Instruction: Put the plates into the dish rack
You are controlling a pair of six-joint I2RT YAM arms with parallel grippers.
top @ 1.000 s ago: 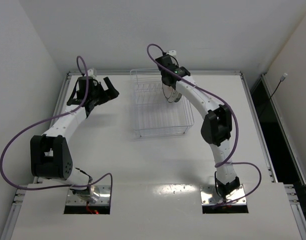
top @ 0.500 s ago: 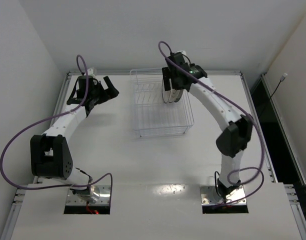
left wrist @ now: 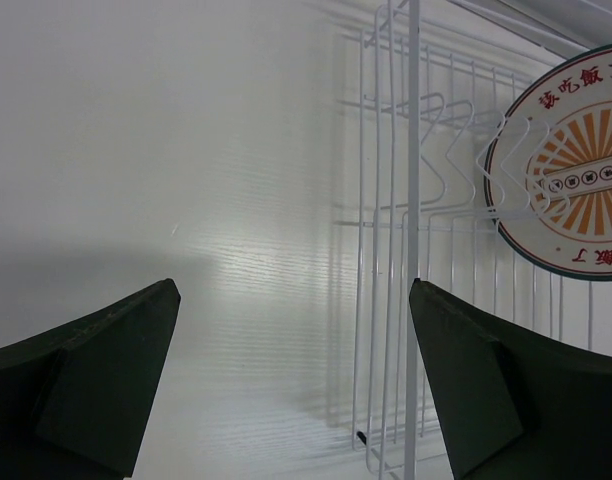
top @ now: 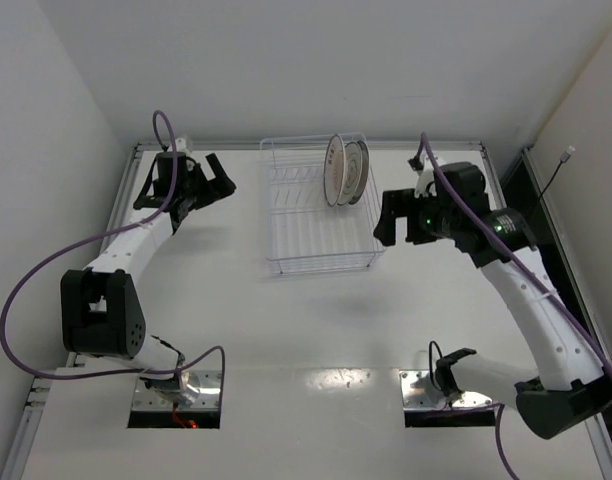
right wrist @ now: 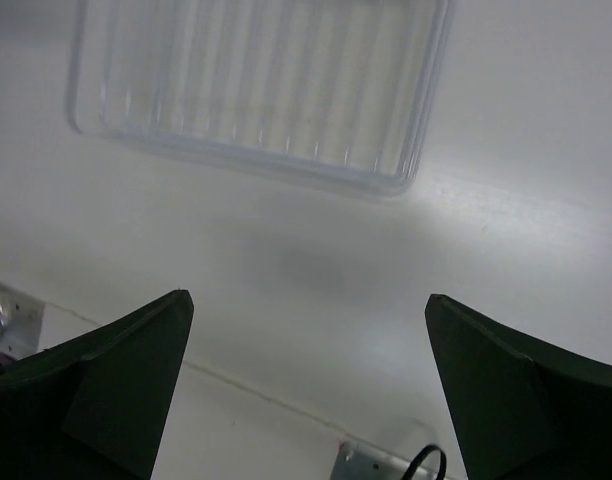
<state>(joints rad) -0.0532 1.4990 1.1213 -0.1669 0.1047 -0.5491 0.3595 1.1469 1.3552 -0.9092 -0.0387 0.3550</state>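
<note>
Nearest the arm bases, at 6 o'clock of the overhead view, the white tabletop (top: pixel 286 320) stretches out toward the dish rack (top: pixel 324 268), which sits past the middle, toward 12 o'clock. At about 3 o'clock from the rack, the right end effector (top: pixel 383 218) hangs just beside the rack's right wall without touching it. Its dark fingers are spread wide with nothing between them (its own wrist camera looks down through the gap at plain tabletop and a blurred corner of the rack). Farther on, the plates (top: pixel 344 170) stand on edge among the tines at the rack's far right corner, around 1 o'clock, packed face to face. The orange sunburst plate (left wrist: pixel 576 190) fronts the group and faces 9 o'clock. A darker rim shows behind it, and the overhead view does not settle how many plates stand there. At roughly the same depth, at 10 o'clock of the tabletop and well apart from the rack, the left end effector (top: pixel 214 178) points toward 3 o'clock with its fingers parted and empty. Its wrist camera frames the rack's left wall wires and zigzag tines, with the sunburst plate upright behind them at the right edge.
</note>
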